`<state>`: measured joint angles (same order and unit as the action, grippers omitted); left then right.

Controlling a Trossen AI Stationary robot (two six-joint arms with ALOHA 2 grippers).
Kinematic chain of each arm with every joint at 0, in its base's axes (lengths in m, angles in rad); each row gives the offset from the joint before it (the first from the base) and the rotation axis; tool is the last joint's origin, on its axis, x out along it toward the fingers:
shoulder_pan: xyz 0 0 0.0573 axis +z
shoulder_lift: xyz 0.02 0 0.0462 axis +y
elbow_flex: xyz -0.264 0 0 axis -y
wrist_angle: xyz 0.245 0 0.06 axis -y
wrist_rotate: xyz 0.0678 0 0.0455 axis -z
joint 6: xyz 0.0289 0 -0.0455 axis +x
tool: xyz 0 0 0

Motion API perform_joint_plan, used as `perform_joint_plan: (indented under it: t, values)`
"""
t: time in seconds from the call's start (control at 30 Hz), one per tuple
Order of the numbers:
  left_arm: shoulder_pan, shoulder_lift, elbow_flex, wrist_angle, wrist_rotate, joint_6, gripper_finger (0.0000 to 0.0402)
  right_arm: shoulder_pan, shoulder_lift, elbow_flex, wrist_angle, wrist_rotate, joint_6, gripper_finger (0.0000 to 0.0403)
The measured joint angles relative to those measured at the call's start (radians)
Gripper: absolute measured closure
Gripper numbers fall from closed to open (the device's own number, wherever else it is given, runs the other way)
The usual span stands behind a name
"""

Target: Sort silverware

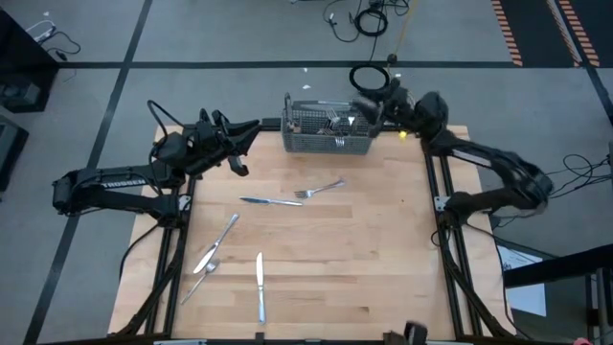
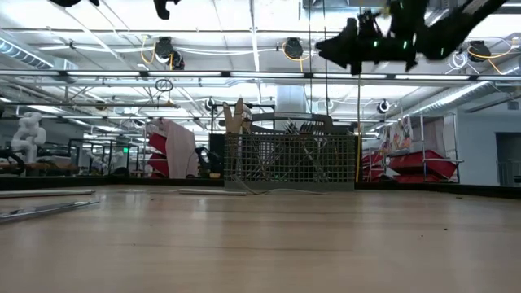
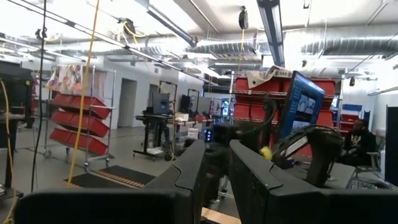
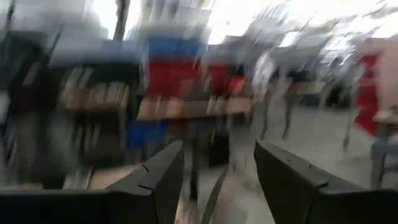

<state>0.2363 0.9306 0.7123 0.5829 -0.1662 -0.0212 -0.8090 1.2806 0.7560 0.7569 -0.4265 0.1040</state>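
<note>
Steel forks upright in the grey wire-mesh basket [image 1: 328, 134] beneath my right claw [image 1: 369, 107], fingers apart, nothing held; best lift clear before swinging to the fork [image 1: 319, 189].

Shiny metal silverware [image 1: 273, 201], grey wire-mesh basket [image 1: 328, 142], pale smooth wood table [image 1: 364, 259]
</note>
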Motion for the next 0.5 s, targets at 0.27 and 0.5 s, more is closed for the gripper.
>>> perform_joint_plan:
  t: [0.27, 0.5]
  values:
    - [0.0, -0.032, 0.0, -0.014, -0.027, 0.001, 0.0325, 0.26, -0.087, 0.268, -0.847, 0.139, -0.436, 0.0216]
    - [0.0, -0.104, 0.0, -0.123, -0.07, 0.002, 0.0325, 0.445, 0.083, 0.269, -0.816, 0.276, -0.439, 0.0216]
